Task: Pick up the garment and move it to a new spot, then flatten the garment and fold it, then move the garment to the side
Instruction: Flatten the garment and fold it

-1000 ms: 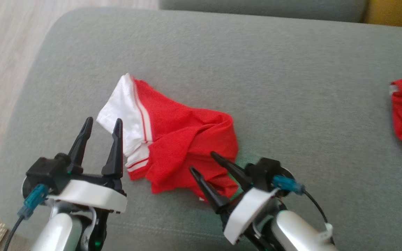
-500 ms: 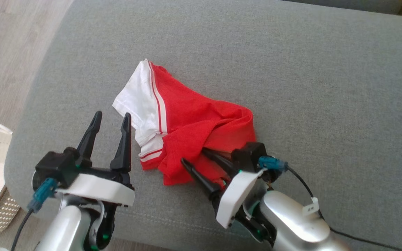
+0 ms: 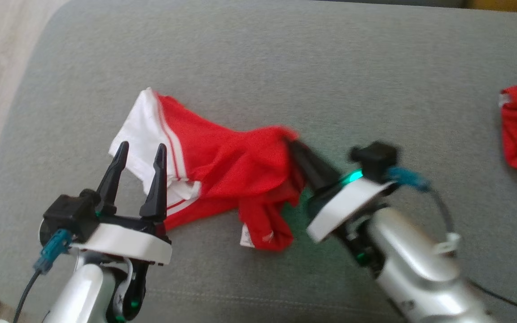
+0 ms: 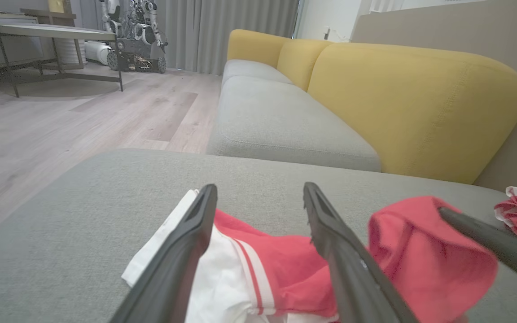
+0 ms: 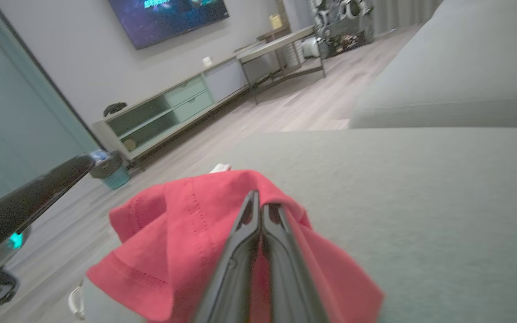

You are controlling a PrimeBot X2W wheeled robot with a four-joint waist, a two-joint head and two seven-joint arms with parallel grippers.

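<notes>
Now that our right gripper (image 5: 260, 202) has clamped onto the red garment (image 3: 222, 166), its edge lifts and we can carry it; left gripper (image 3: 141, 152) waits, jaws apart.

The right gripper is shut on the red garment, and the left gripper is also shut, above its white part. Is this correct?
Not fully. The left gripper is open, jaws apart above the white part, as the left wrist view shows. The right gripper is indeed shut on the red garment.

The right claw (image 3: 291, 146), wide a second ago, now tight on the garment's (image 3: 222, 166) raised red fold.
</notes>
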